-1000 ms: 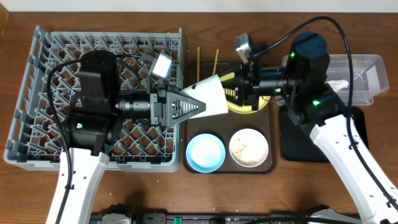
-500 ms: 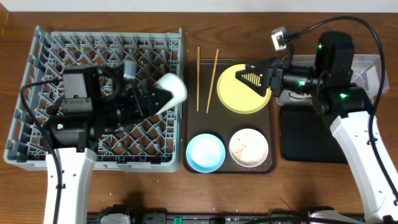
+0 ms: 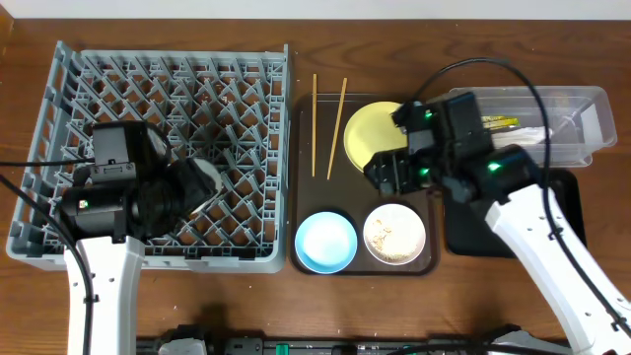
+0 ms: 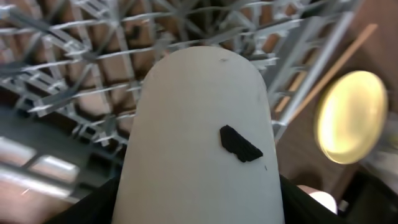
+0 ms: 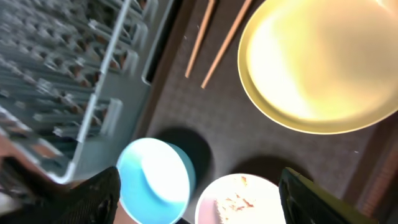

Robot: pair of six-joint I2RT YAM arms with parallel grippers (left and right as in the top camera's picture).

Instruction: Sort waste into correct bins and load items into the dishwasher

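Beige crumbs (image 3: 392, 234) in cream bowl (image 3: 372, 247) on brown tray (image 3: 325, 197)

Dish rack (image 3: 59, 148): was grey, an open lattice pattern.
Cup-like vessel (image 4: 199, 143): was plain white, with one small black mark at 3 o'clock.
Plate (image 3: 370, 133): was solid yellow.
Blue bowl (image 3: 325, 241): was light blue.
Crumb bowl (image 3: 394, 234): was white, flecked beige.
Chopsticks (image 3: 315, 123): were pale wood.
Serving tray (image 3: 325, 192): was dark brown.
Shallow tray (image 3: 463, 237): was glossy black.
Tub (image 3: 587, 108): was clear.
Table (image 3: 296, 306): was reddish-brown woodgrain.

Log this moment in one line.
left gripper: holding white dish over grey plastic dish rack | right gripper: open, empty, above dark brown tray | round yellow plate, light blue bowl unloaded
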